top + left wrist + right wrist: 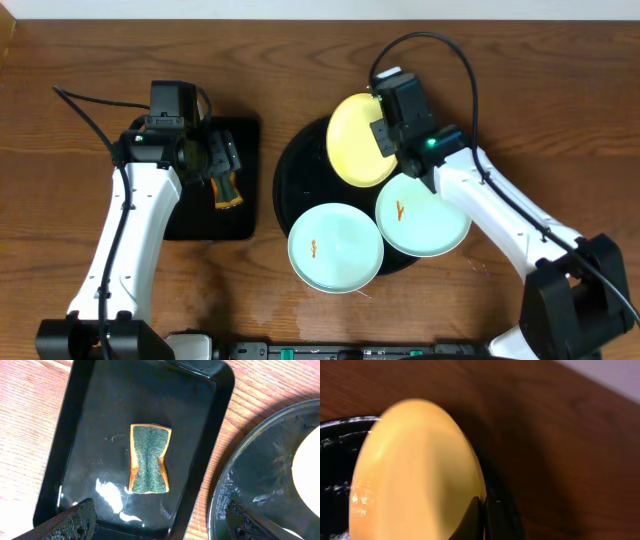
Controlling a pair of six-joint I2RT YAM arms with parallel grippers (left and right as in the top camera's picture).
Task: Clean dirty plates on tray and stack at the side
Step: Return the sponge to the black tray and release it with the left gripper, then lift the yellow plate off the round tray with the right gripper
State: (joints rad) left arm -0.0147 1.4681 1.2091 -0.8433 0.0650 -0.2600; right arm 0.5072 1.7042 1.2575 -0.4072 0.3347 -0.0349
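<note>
The pale yellow plate (358, 140) is held tilted above the far part of the round black tray (290, 175). My right gripper (385, 135) is shut on its right rim; in the right wrist view the yellow plate (410, 475) fills the left half, pinched at the fingers (482, 515). Two mint-blue plates (335, 247) (423, 215) with orange smears lie flat on the tray's near side. My left gripper (218, 160) is open and empty above a green-and-yellow sponge (149, 458).
The sponge (226, 190) lies in a smaller rectangular black tray (240, 215) left of the round one, wet inside in the left wrist view (200, 420). The round tray's rim (225, 490) shows at that view's right. A little water lies on the wood near the front edge (330, 320).
</note>
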